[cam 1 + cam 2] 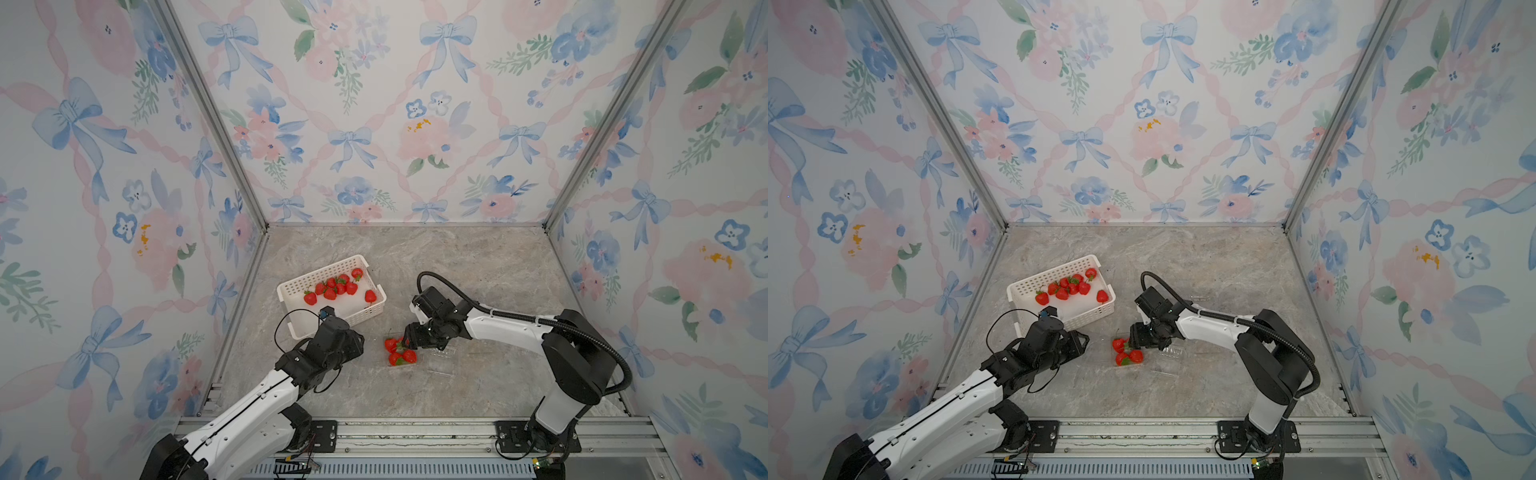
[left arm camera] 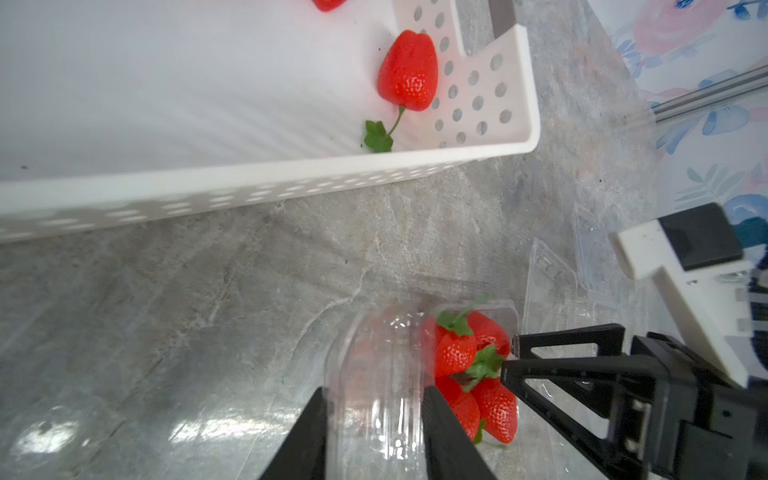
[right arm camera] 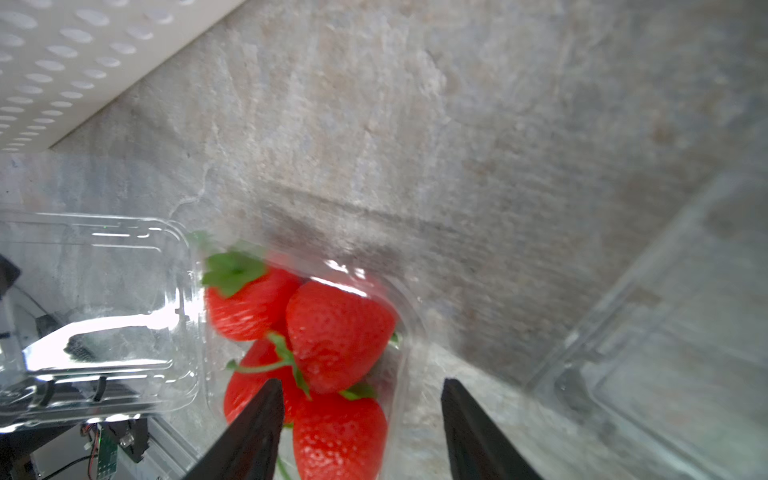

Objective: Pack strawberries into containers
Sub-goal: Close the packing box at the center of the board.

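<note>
Bright, even light here, shadows soft and faint.
Both top views come through crisp from edge to edge, the walls [image 1: 374, 124] evenly lit. Left wrist view: basket [image 2: 266, 183] floor washed out white, glare streaking the clear container [image 2: 374, 374] and the glossy tabletop [image 2: 166, 311]. Right wrist view: strawberries [image 3: 338, 332] smeared soft, a hot glint on the plastic, grey shadow just behind them.

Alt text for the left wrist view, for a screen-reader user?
A clear punnet holding four strawberries sits open on a grey marbled table, its lid between the left claw's fingers, while the open right claw points at the berries. Beyond it, a white perforated basket holds another strawberry.
</note>
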`<control>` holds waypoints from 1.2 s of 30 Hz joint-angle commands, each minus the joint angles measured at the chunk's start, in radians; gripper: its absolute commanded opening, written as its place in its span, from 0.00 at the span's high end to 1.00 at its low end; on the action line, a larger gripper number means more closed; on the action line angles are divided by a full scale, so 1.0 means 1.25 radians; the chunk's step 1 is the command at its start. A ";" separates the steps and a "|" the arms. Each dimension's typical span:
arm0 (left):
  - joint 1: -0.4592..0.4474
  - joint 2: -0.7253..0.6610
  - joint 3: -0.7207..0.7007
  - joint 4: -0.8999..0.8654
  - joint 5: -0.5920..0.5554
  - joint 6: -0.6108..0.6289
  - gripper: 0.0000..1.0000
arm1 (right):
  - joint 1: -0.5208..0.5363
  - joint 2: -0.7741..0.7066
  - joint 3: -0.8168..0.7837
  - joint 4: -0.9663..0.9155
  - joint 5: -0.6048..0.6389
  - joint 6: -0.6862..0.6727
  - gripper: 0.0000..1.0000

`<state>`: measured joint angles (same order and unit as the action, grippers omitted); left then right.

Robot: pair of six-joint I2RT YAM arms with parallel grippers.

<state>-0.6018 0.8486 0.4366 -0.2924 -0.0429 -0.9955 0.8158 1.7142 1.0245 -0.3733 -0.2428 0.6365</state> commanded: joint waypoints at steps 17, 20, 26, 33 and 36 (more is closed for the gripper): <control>-0.097 0.111 0.115 0.044 -0.037 0.012 0.59 | -0.042 -0.043 -0.061 0.070 -0.056 0.056 0.28; -0.111 0.147 0.136 0.055 -0.037 0.021 0.57 | -0.061 -0.075 -0.091 0.106 -0.087 0.078 0.24; -0.133 0.212 0.170 0.071 -0.035 0.028 0.57 | -0.084 -0.095 -0.135 0.180 -0.146 0.116 0.21; -0.148 0.233 0.191 0.074 -0.037 0.031 0.57 | -0.088 -0.109 -0.139 0.183 -0.155 0.122 0.19; -0.153 0.232 0.217 0.074 -0.038 0.031 0.57 | -0.091 -0.114 -0.141 0.177 -0.153 0.126 0.18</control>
<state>-0.7860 1.1362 0.6662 -0.2073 -0.0734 -0.9771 0.7132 1.6039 0.8631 -0.1608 -0.4198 0.7788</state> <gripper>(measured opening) 0.426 0.817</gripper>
